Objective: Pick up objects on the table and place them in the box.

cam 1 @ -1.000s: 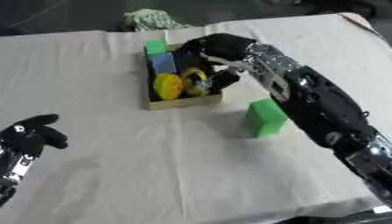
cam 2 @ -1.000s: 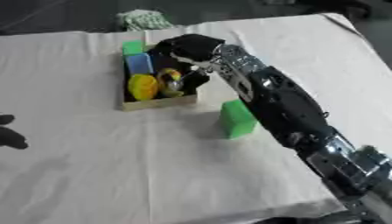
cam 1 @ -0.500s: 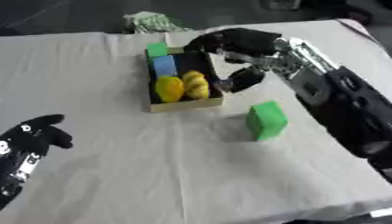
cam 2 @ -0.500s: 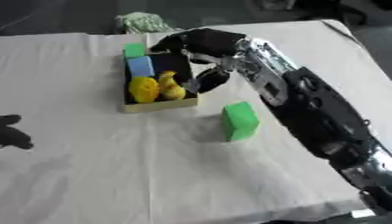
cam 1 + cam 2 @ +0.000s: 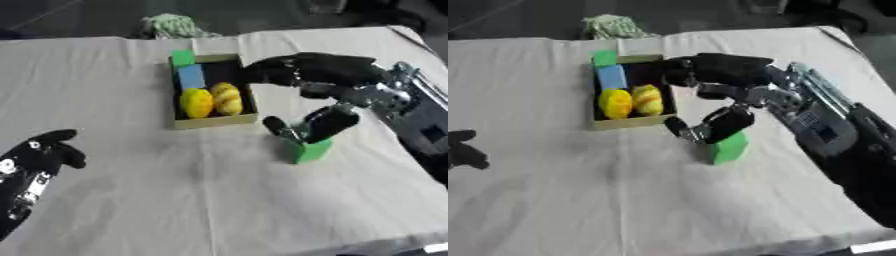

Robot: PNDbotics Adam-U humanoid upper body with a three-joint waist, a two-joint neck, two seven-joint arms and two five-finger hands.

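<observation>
- On the cloth-covered table (image 5: 131,200), in the left eye view, the box (image 5: 214,121) sits toward the far middle; it holds two yellow pieces (image 5: 213,99) side by side, a blue block (image 5: 191,76) behind them and a small green block (image 5: 182,57) at its far left corner.
- Just right of the box's near corner stands a green cube (image 5: 311,149). The right hand (image 5: 319,82) arches over it, fingers spread out and relaxed toward the box, thumb reaching left across above the cube; whether it touches cannot be told.
- At the lower left the left hand (image 5: 39,155) rests idle with relaxed fingers, holding nothing.
- Beyond the box, at the table's far edge, lies a crumpled greenish-white bundle (image 5: 175,26).
- From the right eye view, the cube (image 5: 728,147) stands apart from the box (image 5: 632,121), and only a dark part of the left hand (image 5: 464,150) shows at the left edge.
</observation>
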